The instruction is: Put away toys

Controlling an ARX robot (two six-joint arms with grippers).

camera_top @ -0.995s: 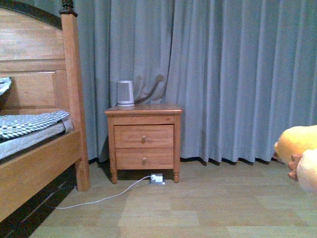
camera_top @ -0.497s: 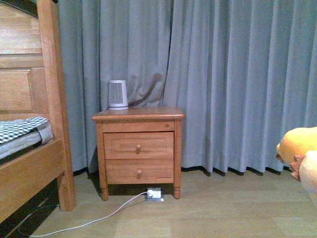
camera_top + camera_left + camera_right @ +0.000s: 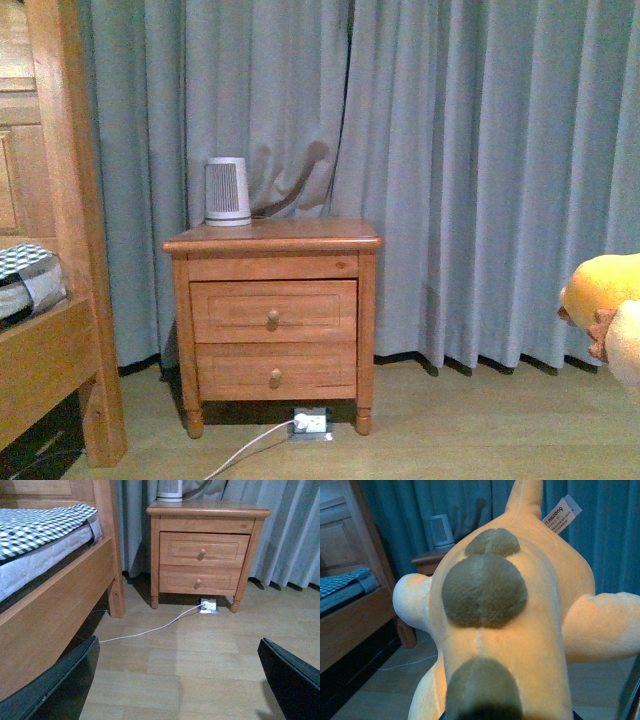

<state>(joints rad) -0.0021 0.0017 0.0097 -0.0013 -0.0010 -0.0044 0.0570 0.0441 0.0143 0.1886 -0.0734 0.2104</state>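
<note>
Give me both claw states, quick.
Left claw: open, nothing between its fingers.
Right claw: holding the plush toy up off the ground; the toy mostly hides its fingers.

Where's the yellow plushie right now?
The plush toy is at the front view's right edge, off the floor, right of the nightstand; it fills the right wrist view.

Soft orange-yellow plush animal [image 3: 603, 288], one item. Rounded body with paler cream stubby limbs [image 3: 605, 625]. Three dark olive-brown rounded fuzzy patches [image 3: 484, 591] run in a line along its back seam. White sewn-in label [image 3: 561, 514] with red lettering near the tapered end. It is aloft, clear of the wood-plank floor [image 3: 450, 430], and partly cut off at the front view's right edge.
</note>
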